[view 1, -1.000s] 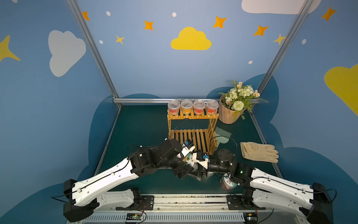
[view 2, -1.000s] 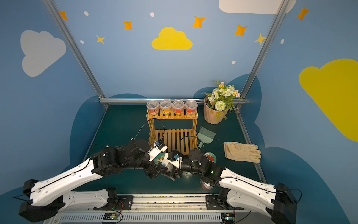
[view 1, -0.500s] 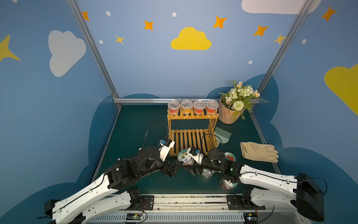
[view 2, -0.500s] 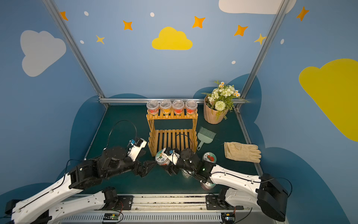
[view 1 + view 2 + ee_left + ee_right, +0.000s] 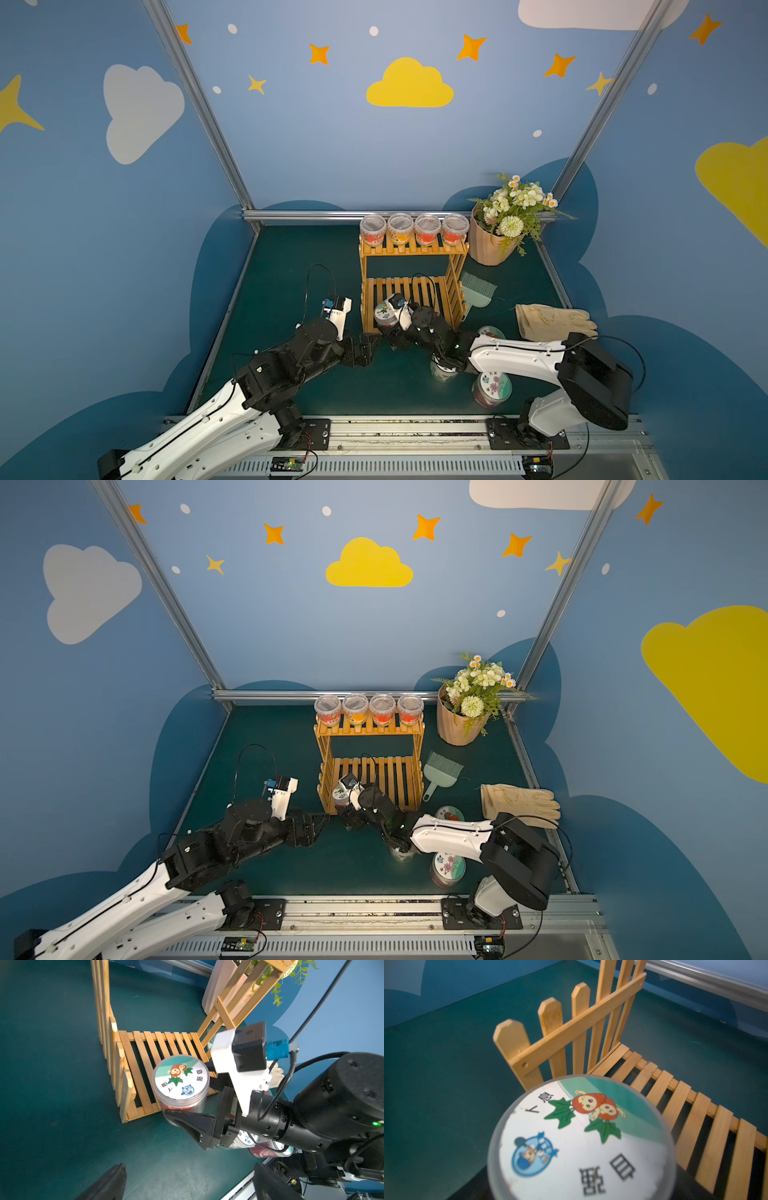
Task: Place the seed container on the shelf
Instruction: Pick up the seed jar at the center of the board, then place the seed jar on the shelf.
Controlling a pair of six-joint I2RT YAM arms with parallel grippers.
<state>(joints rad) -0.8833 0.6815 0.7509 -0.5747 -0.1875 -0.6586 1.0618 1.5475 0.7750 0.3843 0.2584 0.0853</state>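
The right tool (image 5: 390, 326) grips the seed jar (image 5: 181, 1078) by its sides, lid up, at the low front corner of the shelf (image 5: 145, 1053), likely to land it flat. The left tool (image 5: 365, 347) is open, empty.

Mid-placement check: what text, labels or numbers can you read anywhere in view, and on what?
"丁" and "自", probably: black characters on the seed container lid; the two others beside them I cannot make out.
On that lid's blue badge: lettering blurred.
On the flower-print lid: characters too small.
On the jars on the shelf top tier: labels too small.
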